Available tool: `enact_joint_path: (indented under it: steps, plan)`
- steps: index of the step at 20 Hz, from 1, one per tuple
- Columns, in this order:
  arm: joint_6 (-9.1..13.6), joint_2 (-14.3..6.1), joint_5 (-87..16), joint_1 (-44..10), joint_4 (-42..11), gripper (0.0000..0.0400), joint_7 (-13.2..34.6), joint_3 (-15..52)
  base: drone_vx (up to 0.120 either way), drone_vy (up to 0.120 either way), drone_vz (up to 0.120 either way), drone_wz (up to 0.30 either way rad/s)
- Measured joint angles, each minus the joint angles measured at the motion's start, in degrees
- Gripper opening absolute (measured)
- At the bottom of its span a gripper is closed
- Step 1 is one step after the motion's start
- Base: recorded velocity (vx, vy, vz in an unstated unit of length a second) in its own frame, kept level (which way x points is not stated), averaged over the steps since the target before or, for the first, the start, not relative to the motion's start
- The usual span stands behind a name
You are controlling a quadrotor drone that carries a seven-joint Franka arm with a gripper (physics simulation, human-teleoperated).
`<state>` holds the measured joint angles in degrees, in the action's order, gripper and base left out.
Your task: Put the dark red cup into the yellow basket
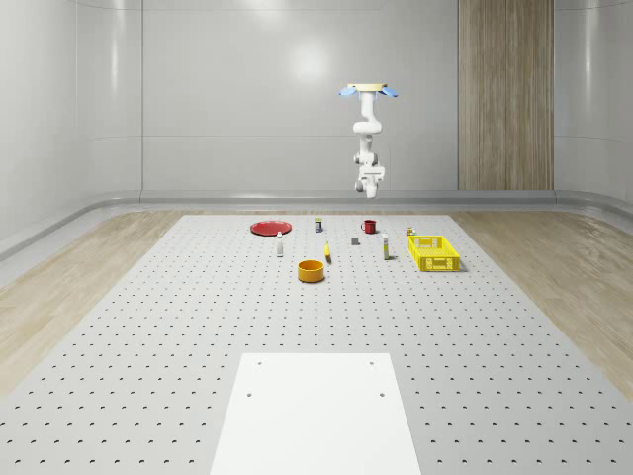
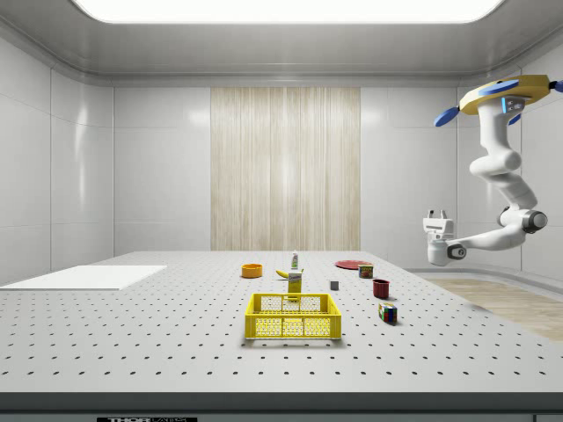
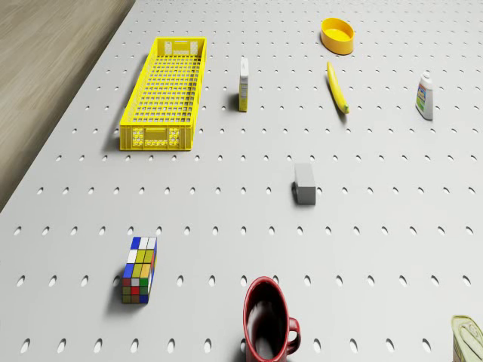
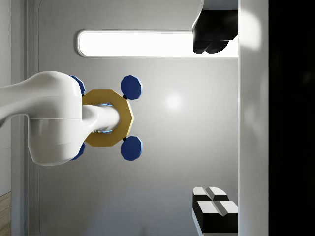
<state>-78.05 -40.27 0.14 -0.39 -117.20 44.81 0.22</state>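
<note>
High above the table's far edge, my drone (image 1: 369, 91) hovers; gripper (image 2: 437, 214) points upward, fingers spread, holding nothing. Dark red cup (image 1: 369, 227) stands at ten o'clock of the yellow basket (image 1: 433, 253), well apart. My worry: descending crooked tips it.

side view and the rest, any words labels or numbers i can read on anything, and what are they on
None can be read.
Dark strip at the side view's lower edge: pale marks, too small to read.
White bottle: coloured label, print too blurred.
Carton: yellow and white faces, no legible text.
Can: label cut off, unreadable.
Yellow basket, dark red cup, colour cube: no text.
</note>
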Motion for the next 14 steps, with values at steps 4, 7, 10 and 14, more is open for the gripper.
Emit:
enact_joint_path:
  steps: [4, 7, 10, 14]
  plan:
    - [0.0, 0.0, 0.0, 0.0, 0.2, 0.04, 0.0, 0.0, 0.12, 0.0, 0.0, 0.0]
    - [-0.1, -0.1, 0.0, -0.1, 0.2, 0.04, 0.0, 0.0, 0.12, -0.027, 0.0, 0.0]
    - [-0.2, -0.1, 0.0, -0.1, 0.1, 0.04, 0.0, 0.1, 0.093, -0.093, 0.0, 0.0]
    - [-0.4, -0.2, 0.0, -0.1, 0.0, 0.04, 0.0, 0.1, 0.1, 0.0, 0.0, 0.0]
